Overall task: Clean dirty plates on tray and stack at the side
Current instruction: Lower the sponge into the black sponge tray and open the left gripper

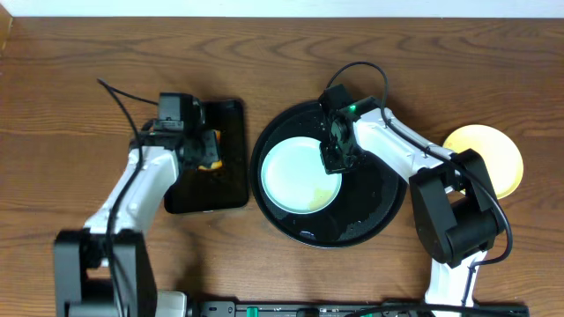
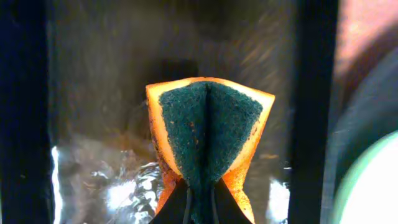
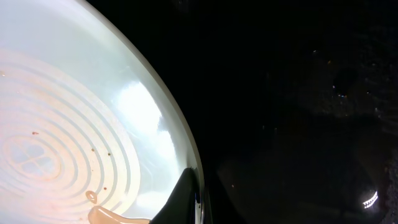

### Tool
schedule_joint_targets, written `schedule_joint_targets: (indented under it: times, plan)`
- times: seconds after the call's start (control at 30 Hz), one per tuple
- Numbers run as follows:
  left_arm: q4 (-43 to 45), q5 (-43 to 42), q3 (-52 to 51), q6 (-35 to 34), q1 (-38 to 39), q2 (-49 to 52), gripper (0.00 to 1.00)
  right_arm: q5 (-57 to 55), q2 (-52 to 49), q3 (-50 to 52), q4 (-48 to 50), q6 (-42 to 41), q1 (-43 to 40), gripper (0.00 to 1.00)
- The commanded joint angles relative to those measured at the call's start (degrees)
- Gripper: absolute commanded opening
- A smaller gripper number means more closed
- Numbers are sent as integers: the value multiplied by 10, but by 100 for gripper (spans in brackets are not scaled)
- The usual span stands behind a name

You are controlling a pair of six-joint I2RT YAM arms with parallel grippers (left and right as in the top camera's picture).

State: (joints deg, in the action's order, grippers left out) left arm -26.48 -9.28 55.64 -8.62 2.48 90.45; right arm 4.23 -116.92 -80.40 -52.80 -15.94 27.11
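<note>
A pale mint-green plate (image 1: 295,176) lies in the left half of the round black tray (image 1: 374,207). In the right wrist view the plate (image 3: 74,112) shows ring marks and a brown sauce streak near the bottom. My right gripper (image 1: 337,148) is shut on this plate's right rim, and one dark finger (image 3: 186,200) lies over the rim. A pale yellow plate (image 1: 489,154) sits on the wood table at the right. My left gripper (image 1: 204,151) is shut on an orange sponge with a green scrub face (image 2: 208,134), above the rectangular tray. A second mint plate is not in view.
The small rectangular black tray (image 1: 225,189) lies left of the round tray, and its surface looks wet (image 2: 112,186). The right arm reaches across the round tray's upper right. Brown wood tabletop (image 1: 88,53) surrounds both trays.
</note>
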Motion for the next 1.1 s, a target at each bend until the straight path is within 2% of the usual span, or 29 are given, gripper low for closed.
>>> schedule_joint_targets:
  times: [0.0,0.07,0.2,0.37,0.4,0.43,0.47,0.53,0.57,0.83,1.07]
  plan:
    - [0,-16,-1,-14,2,-1,8,-8,-5,15,-5,1,7,1]
    - [1,-1,-2,-14,2,9,8,-8,-5,15,-6,1,7,1]
    - [2,80,-2,-14,2,37,8,-8,-5,15,-6,1,7,1]
    - [1,82,-2,-14,2,80,10,-8,-5,15,-6,1,7,1]
    - [0,82,-2,-14,2,86,17,-8,-5,15,-6,1,7,1]
    - [0,82,-2,-14,2,88,34,-8,-5,15,-6,1,7,1]
    - [0,80,-2,-13,2,87,56,-8,-5,15,-6,1,7,1]
    - [0,60,-1,-13,2,79,72,-8,-5,15,-5,1,7,1]
    - [0,51,-1,-13,2,71,74,-8,-5,15,-5,1,7,1]
    - [-26,48,-1,-18,5,-30,76,-8,-5,15,-1,1,7,1]
    - [-91,43,-2,-31,5,-47,75,-8,-5,15,1,0,7,1]
